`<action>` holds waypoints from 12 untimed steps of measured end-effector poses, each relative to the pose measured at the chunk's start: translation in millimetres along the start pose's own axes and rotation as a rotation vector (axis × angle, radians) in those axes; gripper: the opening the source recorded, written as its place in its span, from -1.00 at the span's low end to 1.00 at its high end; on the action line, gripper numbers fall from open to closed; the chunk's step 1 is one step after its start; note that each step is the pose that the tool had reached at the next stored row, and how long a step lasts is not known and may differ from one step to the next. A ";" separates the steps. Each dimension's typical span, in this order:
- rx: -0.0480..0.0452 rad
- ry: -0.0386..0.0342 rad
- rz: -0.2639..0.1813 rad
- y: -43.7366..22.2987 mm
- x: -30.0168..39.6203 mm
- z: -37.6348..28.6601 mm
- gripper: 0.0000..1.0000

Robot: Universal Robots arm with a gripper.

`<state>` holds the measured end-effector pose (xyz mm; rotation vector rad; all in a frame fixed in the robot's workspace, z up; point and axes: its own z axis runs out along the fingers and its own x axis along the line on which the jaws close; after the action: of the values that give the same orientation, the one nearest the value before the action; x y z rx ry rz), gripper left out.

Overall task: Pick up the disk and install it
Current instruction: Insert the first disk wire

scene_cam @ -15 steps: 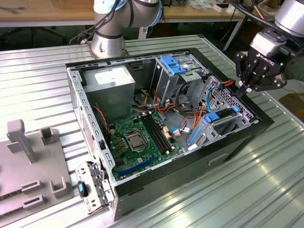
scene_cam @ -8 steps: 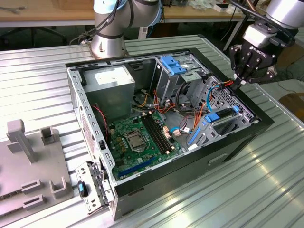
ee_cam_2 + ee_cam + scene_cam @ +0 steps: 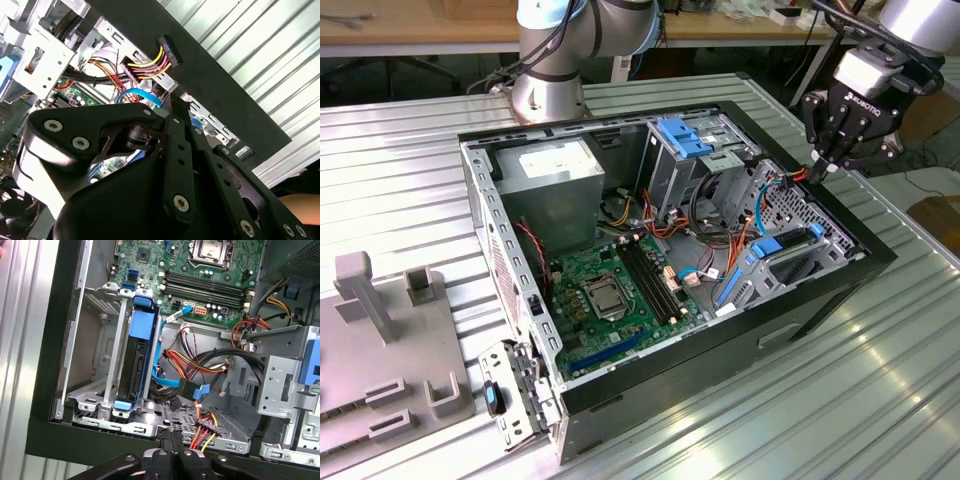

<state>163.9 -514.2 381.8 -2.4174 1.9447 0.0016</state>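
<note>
The disk (image 3: 135, 357) stands on edge in a bay of the open computer case (image 3: 650, 385), its blue plastic frame around a dark body; in the exterior view its blue top (image 3: 766, 245) shows near the case's right end. My gripper (image 3: 823, 168) hangs over the case's rim at the exterior view's right, off to the side of that bay. Both wrist views show its black fingers (image 3: 170, 440) pressed together, nothing seen between them. The gripper (image 3: 169, 107) tip sits close to a blue flat cable and orange wires, apart from the disk.
Inside the case lie a green motherboard (image 3: 610, 285), a grey power supply (image 3: 555, 170) and a silver drive cage with blue clips (image 3: 685, 135). Loose red, yellow and black power leads (image 3: 205, 427) hang beside the bay. Grey fixtures (image 3: 380, 310) stand on the ribbed metal table at the exterior view's left.
</note>
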 end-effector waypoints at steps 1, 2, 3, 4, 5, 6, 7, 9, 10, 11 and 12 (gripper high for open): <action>-0.0005 -0.0007 -0.019 -0.1 -0.3 0.2 -0.79; -0.0009 -0.0011 -0.034 -0.2 -0.3 0.3 -0.79; -0.0013 -0.0015 -0.052 -0.3 -0.4 0.3 -0.79; -0.0020 -0.0022 -0.078 -0.3 -0.5 0.4 -0.79; -0.0025 -0.0027 -0.096 -0.3 -0.5 0.4 -0.79; -0.0031 -0.0034 -0.122 -0.3 -0.6 0.5 -0.79; -0.0036 -0.0041 -0.141 -0.3 -0.5 0.7 -0.79; -0.0042 -0.0050 -0.167 -1.5 -0.7 0.9 -0.79; -0.0043 -0.0055 -0.171 -2.7 -1.0 1.2 -0.79; -0.0045 -0.0054 -0.174 -6.8 -1.8 1.4 -0.79; -0.0045 -0.0053 -0.175 -9.0 -2.2 1.6 -0.79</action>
<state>172.2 -510.0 380.5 -2.5786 1.7255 0.0071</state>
